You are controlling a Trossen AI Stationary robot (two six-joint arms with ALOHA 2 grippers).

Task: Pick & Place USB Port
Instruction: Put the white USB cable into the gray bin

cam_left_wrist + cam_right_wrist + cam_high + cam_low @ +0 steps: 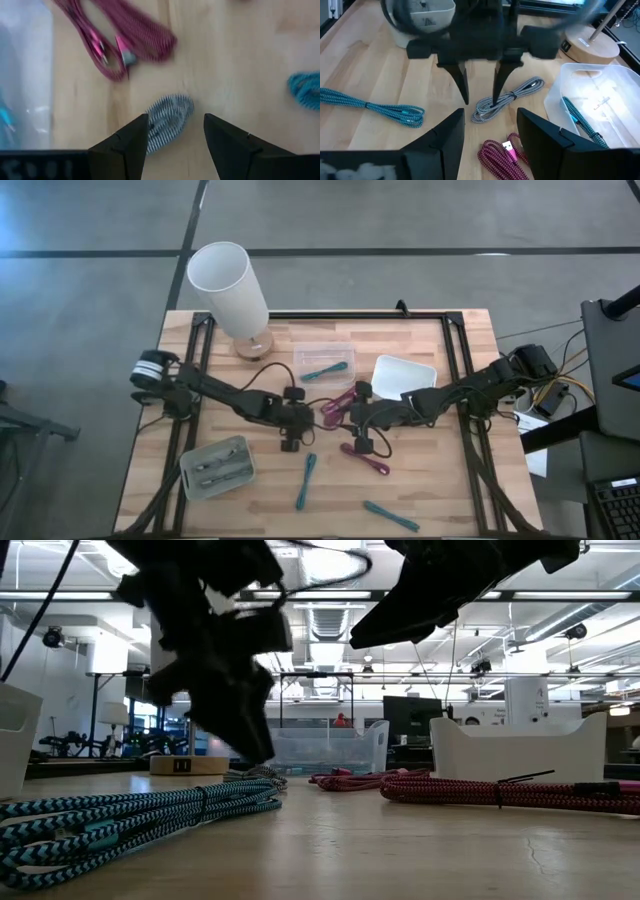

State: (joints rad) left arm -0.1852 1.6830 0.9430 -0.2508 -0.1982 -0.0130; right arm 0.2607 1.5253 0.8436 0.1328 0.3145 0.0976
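Observation:
A grey-and-white braided USB cable [167,122], coiled into a short bundle, lies flat on the wooden table. My left gripper [175,135] is open and points down over it, one finger on each side of the bundle's end; the right wrist view shows that gripper [481,95] above the grey cable [506,99]. My right gripper [490,135] is open and hovers just right of it, over a magenta cable [502,152]. In the high view both grippers meet at the table's middle, the left gripper [292,430] and the right gripper [358,420], and the grey cable is hidden under them. My left gripper comes at the grey cable's end [159,131] from above, pointing down, with its open fingers across the bundle. One fingertip [496,97] stands right at the coil; I cannot tell whether it touches. The cable lies flat on the table.
A clear bin [324,364] holds a teal cable. A white bin [403,375] sits to its right and a grey tray [215,467] with cables near the left front. Magenta cables [366,461] and teal cables [305,480] lie loose. A lamp [235,290] stands at the far left.

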